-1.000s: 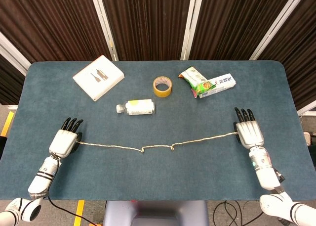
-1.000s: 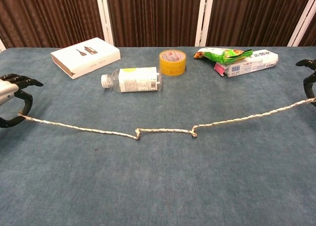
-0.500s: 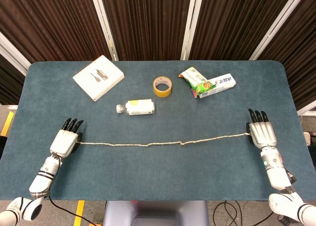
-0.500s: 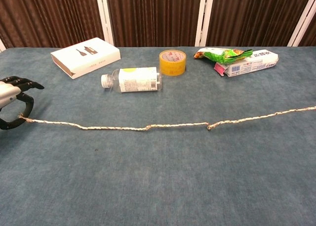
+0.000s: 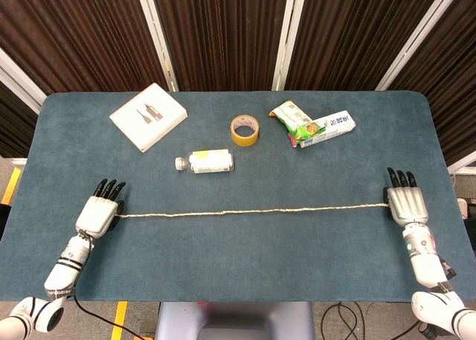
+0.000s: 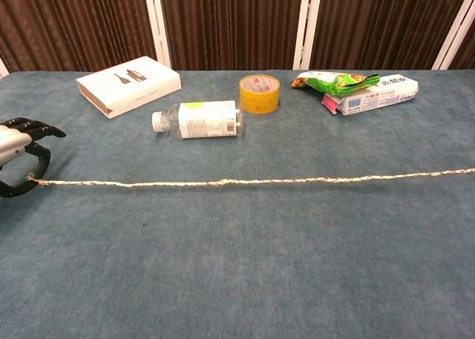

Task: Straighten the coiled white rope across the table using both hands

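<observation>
Dark curtains hung behind the blue-carpeted table [image 5: 223, 280] where I ran both arms from a distance. The white rope [image 5: 253, 210] lay low across the near half, drawn almost dead straight from side to side, a thin, pale, twisted cord with no coil showing. I judged it light and limp, apt to slip through smooth fingers, so the ends were the places to hold. The left hand [image 5: 97, 212] pinched one end, fingers curled around it in the chest view. The right hand [image 5: 405, 203] sat at the other end, apparently gripping it underneath, though its palm faced down and hid the contact. A box [image 5: 148, 116], bottle [image 5: 205, 161], tape roll [image 5: 244, 129] and snack packets [image 5: 311, 124] lay beyond.
</observation>
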Controlling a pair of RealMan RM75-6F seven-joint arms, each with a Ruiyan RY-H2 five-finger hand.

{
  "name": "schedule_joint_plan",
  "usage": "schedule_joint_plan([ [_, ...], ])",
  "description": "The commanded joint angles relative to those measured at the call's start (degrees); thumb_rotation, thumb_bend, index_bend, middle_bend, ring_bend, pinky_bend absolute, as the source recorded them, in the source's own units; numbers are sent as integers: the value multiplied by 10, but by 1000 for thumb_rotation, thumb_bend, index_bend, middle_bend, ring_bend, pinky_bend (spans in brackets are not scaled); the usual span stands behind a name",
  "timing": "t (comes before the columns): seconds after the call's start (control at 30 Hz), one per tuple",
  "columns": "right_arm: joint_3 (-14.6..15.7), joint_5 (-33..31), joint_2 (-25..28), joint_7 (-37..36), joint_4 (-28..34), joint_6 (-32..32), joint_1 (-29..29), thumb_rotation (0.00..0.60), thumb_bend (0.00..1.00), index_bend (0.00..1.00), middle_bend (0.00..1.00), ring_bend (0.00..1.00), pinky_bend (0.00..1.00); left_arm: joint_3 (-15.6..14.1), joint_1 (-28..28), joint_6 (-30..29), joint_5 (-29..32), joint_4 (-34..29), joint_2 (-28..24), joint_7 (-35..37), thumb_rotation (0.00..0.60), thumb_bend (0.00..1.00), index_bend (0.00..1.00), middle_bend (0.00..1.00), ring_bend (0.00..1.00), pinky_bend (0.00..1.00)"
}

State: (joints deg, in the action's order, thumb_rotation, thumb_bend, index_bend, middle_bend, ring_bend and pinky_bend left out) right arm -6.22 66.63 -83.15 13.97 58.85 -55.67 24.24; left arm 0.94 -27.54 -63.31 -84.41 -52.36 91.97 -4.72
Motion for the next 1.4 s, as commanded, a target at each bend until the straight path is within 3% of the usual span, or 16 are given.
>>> schedule_joint_plan([
  [0.03,-2,-3,-2,1,-6,2,-1,600,614,832,110,0,0,0,1,2,2,3,1,0,600,539,693,86,0,49],
  [0.1,-3,-4,-4,2,-10,3,-1,600,614,823,110,0,0,0,1,3,2,5,2,1,600,539,689,86,0,49],
  [0.17,1,-2,-3,2,-11,11,-1,600,614,755,110,0,0,-3,0,4,-1,7,2,4,600,538,654,80,0,50],
  [0.23,3,1,-3,0,-9,16,-1,600,614,586,104,0,0,-6,0,5,-4,9,4,7,600,535,566,69,0,49],
  [0.3,4,5,-4,-3,-9,17,0,600,614,503,92,0,0,-8,-1,5,-8,10,6,7,600,532,504,63,0,49],
  [0.43,5,7,-8,-1,-12,18,0,600,614,474,81,0,0,-10,-2,5,-11,12,8,7,600,527,456,59,0,49],
  [0.47,5,6,-8,0,-12,19,0,600,614,456,75,0,0,-10,-1,5,-11,12,8,6,600,520,416,56,0,49],
  [0.53,4,0,-7,7,-12,25,0,600,613,411,59,0,0,-9,0,7,-7,12,7,2,600,489,217,40,0,49],
  [0.63,3,-7,-5,14,-10,31,-1,600,614,281,17,0,0,-6,3,12,2,4,2,-1,600,450,4,5,0,48],
  [0.77,3,-30,5,40,0,49,-1,600,526,66,0,0,0,-6,7,6,2,-12,-9,11,600,436,0,0,0,47],
  [0.83,3,-40,11,52,8,54,-1,600,407,1,0,0,0,-7,10,0,-1,-25,-19,22,600,432,0,0,0,47],
  [1.0,4,-50,24,68,24,51,-5,600,272,0,0,0,0,-13,21,-12,-5,-65,-49,36,600,417,0,0,0,47],
  [1.23,7,-30,46,60,62,14,-19,600,215,0,0,0,0,-13,37,-39,-8,-117,-86,47,600,414,0,0,0,47],
  [1.3,8,-7,64,43,97,-27,-34,600,213,0,0,0,0,-13,49,-65,-13,-147,-109,59,600,414,0,0,0,47],
  [1.33,7,34,84,17,146,-104,-59,600,213,0,0,0,0,-10,68,-111,-21,-181,-133,75,600,414,0,0,0,47],
  [1.4,34,118,118,-17,214,-224,-110,600,213,0,0,0,0,-23,101,-175,-45,-237,-173,81,600,416,0,0,0,47],
])
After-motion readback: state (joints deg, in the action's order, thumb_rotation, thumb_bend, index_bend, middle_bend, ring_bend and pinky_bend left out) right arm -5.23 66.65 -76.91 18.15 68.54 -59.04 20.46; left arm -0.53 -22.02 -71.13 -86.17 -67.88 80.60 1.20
